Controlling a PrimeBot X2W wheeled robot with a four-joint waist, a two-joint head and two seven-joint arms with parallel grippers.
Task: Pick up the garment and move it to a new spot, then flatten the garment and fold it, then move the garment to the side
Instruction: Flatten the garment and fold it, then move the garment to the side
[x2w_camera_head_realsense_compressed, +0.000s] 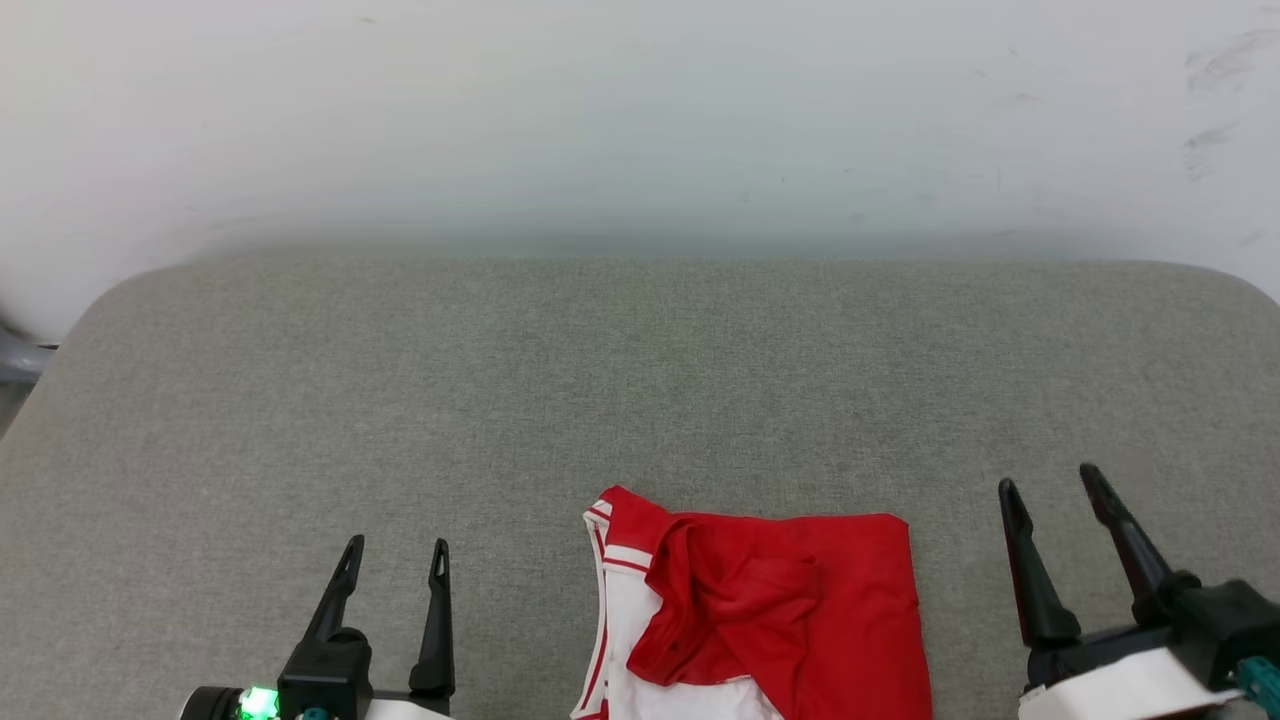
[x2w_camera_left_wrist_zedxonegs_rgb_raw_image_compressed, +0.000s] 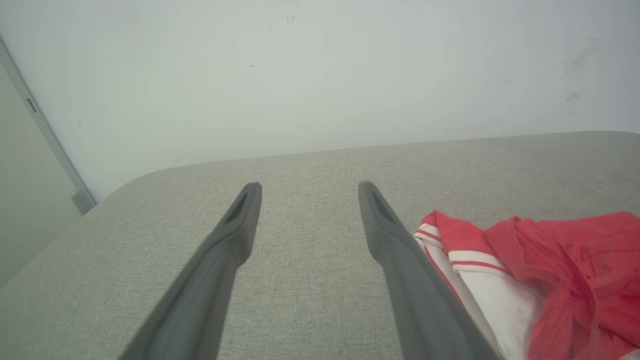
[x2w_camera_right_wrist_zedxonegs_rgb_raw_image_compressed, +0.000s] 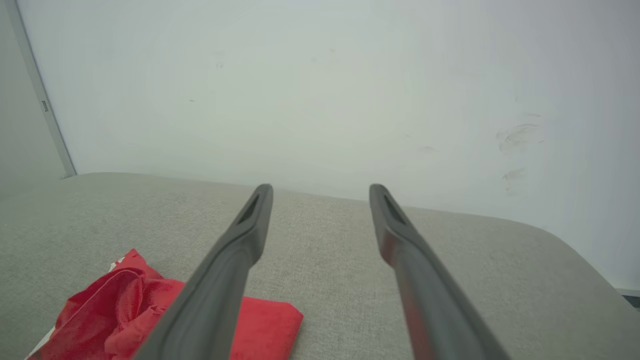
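Where the grey counter (x2w_camera_head_realsense_compressed: 640, 380) meets the pale wall (x2w_camera_head_realsense_compressed: 640, 120), its far corners curve round. The cover is a coarse woven fabric, flecked grey-green, matte and flat.

Garment (x2w_camera_head_realsense_compressed: 780, 610): lies at the near edge of the counter, between the two claws and touching neither. The bottom of the head view cuts it off.
- Right part is a smooth red panel with a straight top edge and a squared corner.
- Middle is a rumpled red fold with a stitched hem; the wrist views show a fine, mesh-like knit.
- Left part is white cloth, edged with red-and-white striped trim that curves down the side.

Left claw (x2w_camera_head_realsense_compressed: 397, 545): fingers spread wide, nothing between them. It sits left of the garment, over bare counter. The fingers are long, dark, matte and tapering, each with a narrow slot near the tip. A green light (x2w_camera_head_realsense_compressed: 258, 703) glows at the wrist.

Right claw (x2w_camera_head_realsense_compressed: 1048, 478): also spread wide and empty, right of the garment, with fingers of the same shape. The forearm shell behind it is white, with a teal fitting (x2w_camera_head_realsense_compressed: 1262, 685).

Wall: dull, with grey scuff marks (x2w_camera_head_realsense_compressed: 1215, 70) at the upper right. The left wrist view shows a grey metal strip (x2w_camera_left_wrist_zedxonegs_rgb_raw_image_compressed: 45, 130) running down at its left.
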